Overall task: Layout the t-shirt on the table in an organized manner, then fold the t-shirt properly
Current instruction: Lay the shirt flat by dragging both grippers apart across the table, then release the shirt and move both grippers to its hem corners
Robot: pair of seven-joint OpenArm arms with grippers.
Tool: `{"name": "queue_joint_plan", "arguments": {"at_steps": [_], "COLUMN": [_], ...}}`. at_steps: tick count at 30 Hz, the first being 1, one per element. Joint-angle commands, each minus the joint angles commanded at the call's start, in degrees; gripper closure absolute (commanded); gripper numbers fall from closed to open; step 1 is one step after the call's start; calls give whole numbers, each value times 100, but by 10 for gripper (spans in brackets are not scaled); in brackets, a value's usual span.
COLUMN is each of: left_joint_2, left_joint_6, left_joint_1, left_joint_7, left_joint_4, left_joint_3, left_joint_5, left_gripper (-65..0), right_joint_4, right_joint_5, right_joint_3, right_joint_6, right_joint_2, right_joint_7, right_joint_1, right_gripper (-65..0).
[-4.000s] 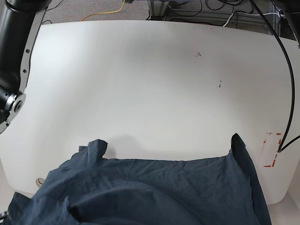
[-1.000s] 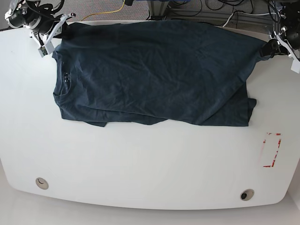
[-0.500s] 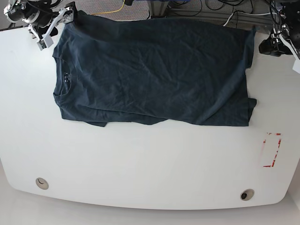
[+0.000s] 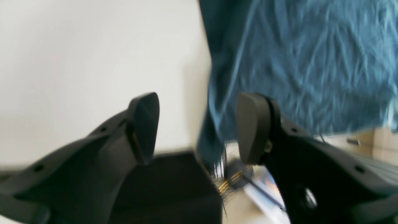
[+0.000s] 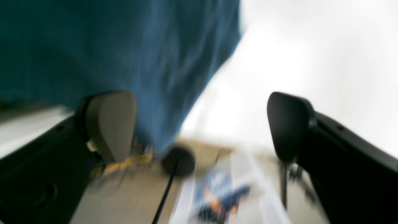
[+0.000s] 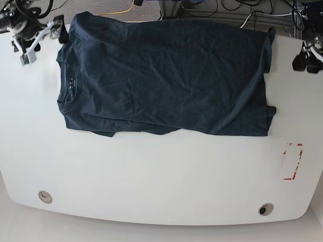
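The dark navy t-shirt (image 6: 166, 75) lies spread flat across the far half of the white table (image 6: 151, 171), collar at the left, hem at the right, with light wrinkles. My right gripper (image 6: 45, 40) hovers open just left of the shirt's far left shoulder corner, apart from it. In the blurred right wrist view the right gripper (image 5: 200, 124) holds nothing, with the t-shirt (image 5: 108, 46) ahead on the left. My left gripper (image 6: 305, 64) stands open off the far right hem corner. The left wrist view shows the left gripper (image 4: 199, 127) empty, beside the t-shirt (image 4: 298, 62).
A red tape rectangle (image 6: 292, 161) marks the table's right side. Two round grommet holes (image 6: 45, 196) (image 6: 265, 208) sit near the front edge. Cables (image 6: 212, 7) and floor clutter lie beyond the far edge. A lower layer of fabric peeks out along the shirt's near edge.
Both grippers have let go of the shirt's far corners and drawn outward, away from the cloth. The corners stick out past the table's far edge.
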Motion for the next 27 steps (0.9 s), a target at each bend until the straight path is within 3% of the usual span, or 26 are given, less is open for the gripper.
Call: {"name": "queue_joint_plan", "arguments": {"at_steps": [8, 14, 21, 24, 27], "left_joint_2": [18, 193, 316, 404, 501], "left_joint_6": [35, 264, 360, 360, 334], "left_joint_1": [-1486, -2303, -3059, -3358, -3569], "left_joint_7": [0, 0, 0, 0, 0], "left_joint_4": [-18, -422, -1055, -1196, -1222], "left_joint_3": [668, 1064, 1354, 1530, 1670], "left_joint_5": [18, 18, 35, 290, 844], "left_gripper": [-369, -369, -368, -368, -368], "right_joint_4": [-501, -1301, -2295, -2769, -3314], "right_joint_5": [-88, -826, -1398, -1609, -1873], "right_joint_3": [-782, -1530, -2330, -2655, -3033], "right_joint_6": [0, 0, 0, 0, 0], "right_joint_2": [132, 97, 26, 18, 18], "right_joint_7": [9, 62, 651, 905, 1301], "right_joint_1": [1442, 2523, 3508, 3912, 4325], "right_gripper": [-650, -650, -650, -650, -650]}}
